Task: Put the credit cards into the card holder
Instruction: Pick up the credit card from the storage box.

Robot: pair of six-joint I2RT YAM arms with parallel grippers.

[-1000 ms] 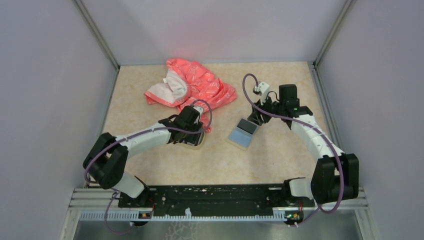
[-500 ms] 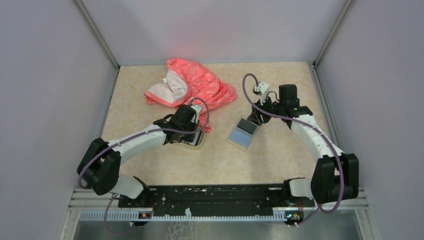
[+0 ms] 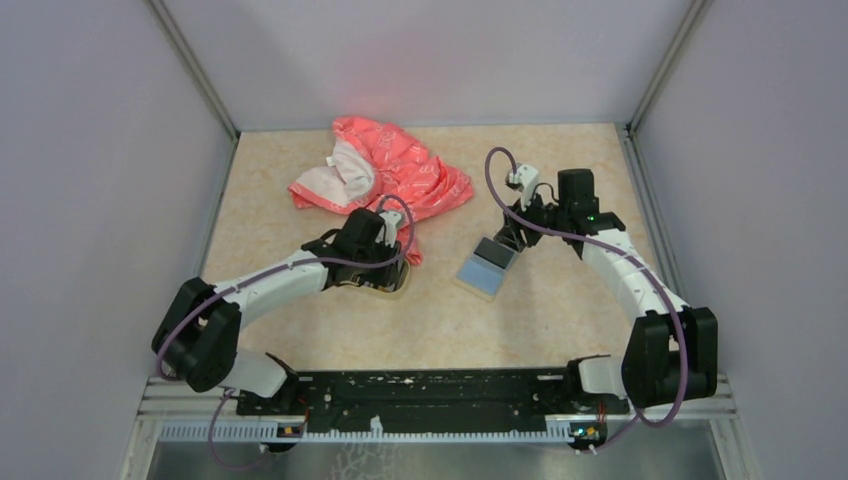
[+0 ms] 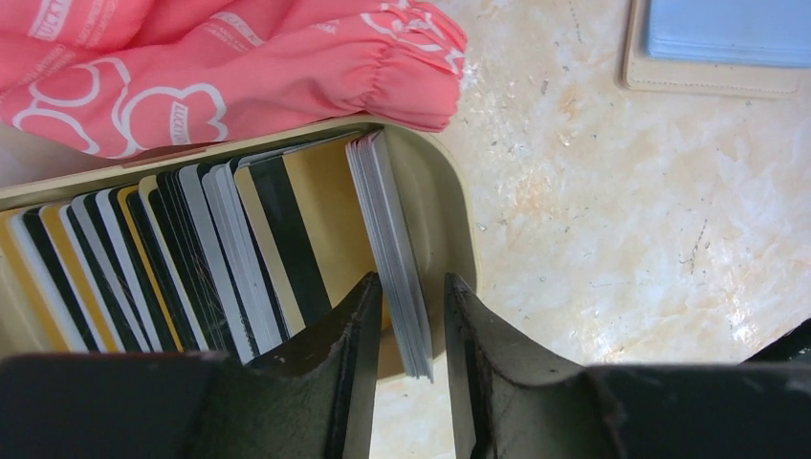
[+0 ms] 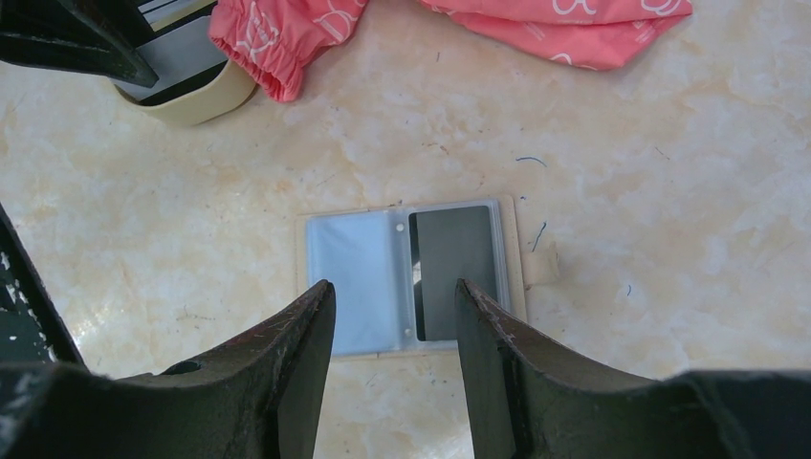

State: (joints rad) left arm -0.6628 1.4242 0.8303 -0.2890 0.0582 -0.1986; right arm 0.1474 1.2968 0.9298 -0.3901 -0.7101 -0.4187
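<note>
Several credit cards (image 4: 172, 249) stand on edge in a row in an oval cream dish (image 4: 449, 220). My left gripper (image 4: 411, 279) is down in the dish's right end, opening around a thin stack of credit cards (image 4: 387, 229) standing edge-on between its fingers. In the top view the left gripper (image 3: 385, 268) covers the dish (image 3: 397, 285). The card holder (image 5: 359, 268) lies open and flat on the table, blue-grey pockets up, with one dark card (image 5: 454, 268) in its right pocket. My right gripper (image 5: 394, 285) hovers over the card holder (image 3: 487, 265), open and holding nothing.
A pink-red patterned cloth (image 3: 385, 175) lies bunched at the back and touches the dish's far rim (image 4: 239, 67). Bare marbled tabletop (image 4: 622, 239) separates the dish from the card holder. Grey walls close in the table on three sides.
The left gripper's jaws have narrowed onto the end stack of cards and are opening again, and its arm has shifted slightly left and back. The right arm and the card holder have not moved.
</note>
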